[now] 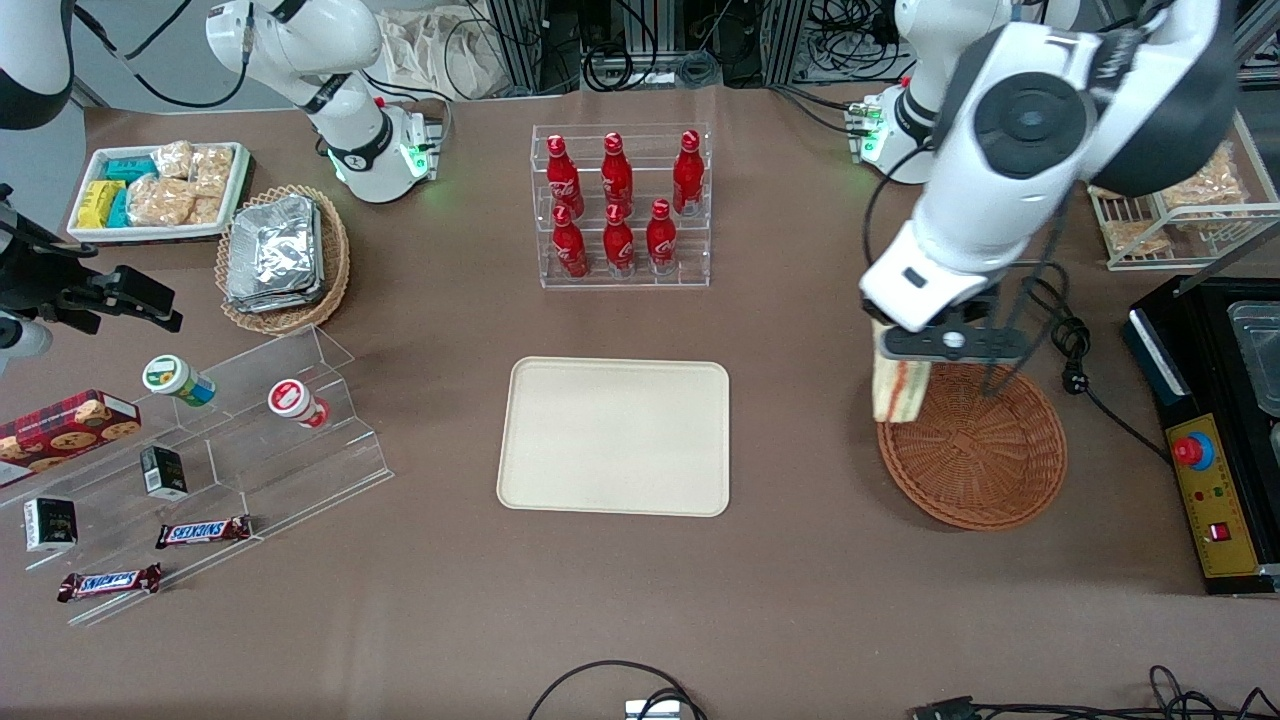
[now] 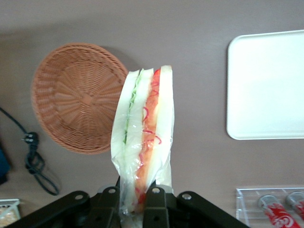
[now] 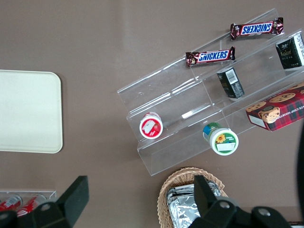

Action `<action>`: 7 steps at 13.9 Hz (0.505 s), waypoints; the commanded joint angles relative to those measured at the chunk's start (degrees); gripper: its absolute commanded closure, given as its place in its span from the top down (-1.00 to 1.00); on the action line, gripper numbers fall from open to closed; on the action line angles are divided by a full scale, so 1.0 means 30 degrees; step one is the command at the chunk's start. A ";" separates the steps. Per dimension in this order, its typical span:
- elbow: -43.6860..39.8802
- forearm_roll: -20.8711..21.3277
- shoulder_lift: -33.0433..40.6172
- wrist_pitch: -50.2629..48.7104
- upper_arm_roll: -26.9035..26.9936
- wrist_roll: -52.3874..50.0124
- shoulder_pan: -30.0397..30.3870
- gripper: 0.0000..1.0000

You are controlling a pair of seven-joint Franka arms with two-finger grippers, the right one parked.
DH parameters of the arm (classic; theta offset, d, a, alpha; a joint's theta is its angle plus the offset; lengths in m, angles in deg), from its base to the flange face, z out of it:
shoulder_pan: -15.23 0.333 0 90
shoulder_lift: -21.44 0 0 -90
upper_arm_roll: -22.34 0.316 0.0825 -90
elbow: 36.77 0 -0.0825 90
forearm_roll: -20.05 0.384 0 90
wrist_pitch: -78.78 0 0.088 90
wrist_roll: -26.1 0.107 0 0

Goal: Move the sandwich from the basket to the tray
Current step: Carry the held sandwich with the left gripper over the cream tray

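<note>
Gripper (image 2: 137, 202) fingers clamp sandwich (image 2: 142, 137) above the basket (image 1: 985, 455) rim; tray (image 1: 615, 435) bare.

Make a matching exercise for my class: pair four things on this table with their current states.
1. sandwich
2. basket
3. tray
4. gripper

a. bare, near the table's middle
b. shut on the sandwich, above the basket's edge
c. empty, toward the working arm's end
d. held in the air, wrapped in clear film

Pairs: 1-d, 2-c, 3-a, 4-b
</note>
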 commanded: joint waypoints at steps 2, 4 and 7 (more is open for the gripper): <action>-0.1169 0.0465 -0.1944 -0.0347 -0.0209 -0.2813 -0.2184 -1.00; -0.2656 0.0872 -0.3872 -0.0288 -0.0209 -0.3519 -0.3298 -1.00; -0.4010 0.2102 -0.6425 0.0526 -0.0209 -0.5072 -0.4561 -1.00</action>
